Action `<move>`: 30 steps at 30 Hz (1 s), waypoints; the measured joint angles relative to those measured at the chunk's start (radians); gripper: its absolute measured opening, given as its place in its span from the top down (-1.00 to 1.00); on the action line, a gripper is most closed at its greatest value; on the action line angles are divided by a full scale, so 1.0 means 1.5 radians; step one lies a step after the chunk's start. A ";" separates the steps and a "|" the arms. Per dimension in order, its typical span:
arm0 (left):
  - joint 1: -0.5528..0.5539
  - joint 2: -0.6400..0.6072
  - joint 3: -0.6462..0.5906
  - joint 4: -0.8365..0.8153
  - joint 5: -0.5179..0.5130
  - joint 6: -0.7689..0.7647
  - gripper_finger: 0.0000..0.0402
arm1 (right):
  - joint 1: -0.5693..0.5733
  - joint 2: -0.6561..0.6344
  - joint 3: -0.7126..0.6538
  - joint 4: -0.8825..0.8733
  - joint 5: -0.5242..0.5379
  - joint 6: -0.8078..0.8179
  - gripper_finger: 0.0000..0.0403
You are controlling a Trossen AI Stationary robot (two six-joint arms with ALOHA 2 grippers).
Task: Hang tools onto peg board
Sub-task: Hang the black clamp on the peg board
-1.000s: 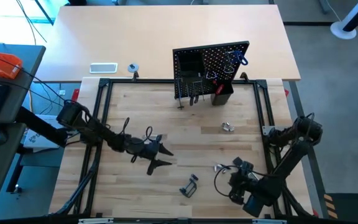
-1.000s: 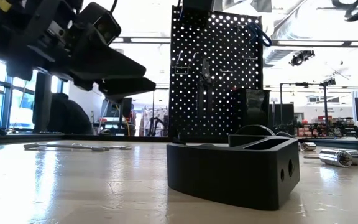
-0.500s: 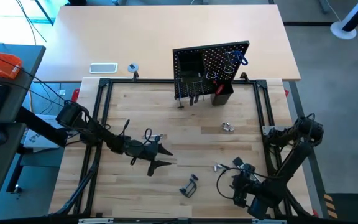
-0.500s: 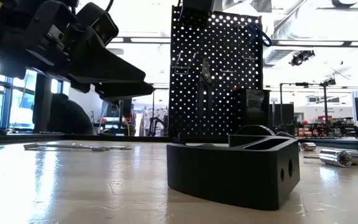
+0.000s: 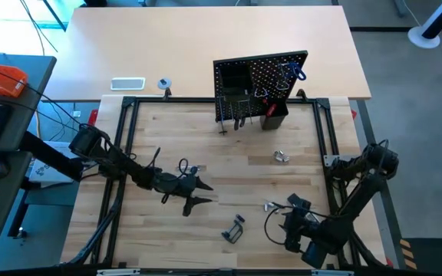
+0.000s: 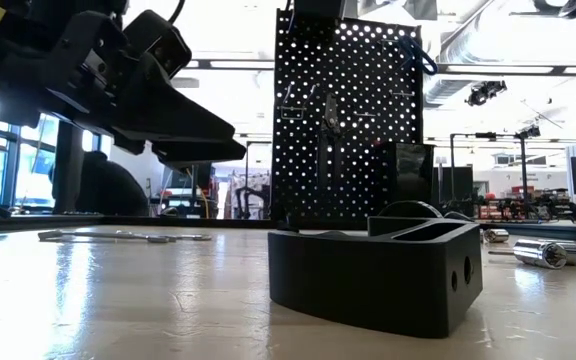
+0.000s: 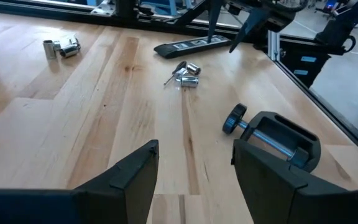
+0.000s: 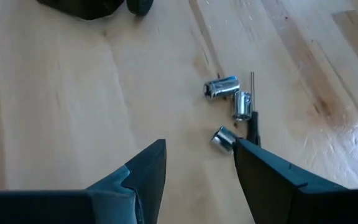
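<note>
The peg board [image 5: 259,86] stands upright at the table's far edge, with tools on its hooks and a small black bin [image 5: 275,116] on its front. A black clamp [image 5: 234,228] lies on the wood near the front edge, large in the low view [image 6: 378,270]. My left gripper [image 5: 200,194] hovers open left of centre; the clamp [image 7: 278,140] lies ahead of it. My right gripper [image 5: 284,215] hovers open at the front right. It slants down over a cluster of small silver sockets [image 8: 229,99] and a thin black bit [image 8: 252,127].
Another pair of silver sockets [image 5: 281,156] lies right of centre. A black striped bar [image 7: 188,45] lies beyond the sockets in the left wrist view. A white flat rectangle [image 5: 127,83] and a small tape roll [image 5: 164,83] sit beyond the frame on the far desk.
My left gripper's fingers have tipped a little downward in the low view. My right gripper has turned slightly about its wrist. Both have stayed in place and open. No tool has moved.
</note>
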 joint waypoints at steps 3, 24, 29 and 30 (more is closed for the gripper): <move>0.000 0.000 0.000 0.000 0.000 -0.001 0.00 | -0.013 0.000 0.000 0.003 -0.001 -0.037 0.08; 0.000 0.000 0.000 -0.003 0.000 -0.006 0.00 | -0.187 0.000 0.000 0.317 -0.104 -0.570 0.08; 0.000 0.000 0.000 -0.003 0.000 -0.008 0.00 | -0.232 0.000 0.000 0.348 -0.167 -0.661 0.08; 0.000 0.000 0.000 -0.002 0.000 -0.010 0.00 | -0.241 0.000 0.000 0.356 -0.179 -0.678 0.08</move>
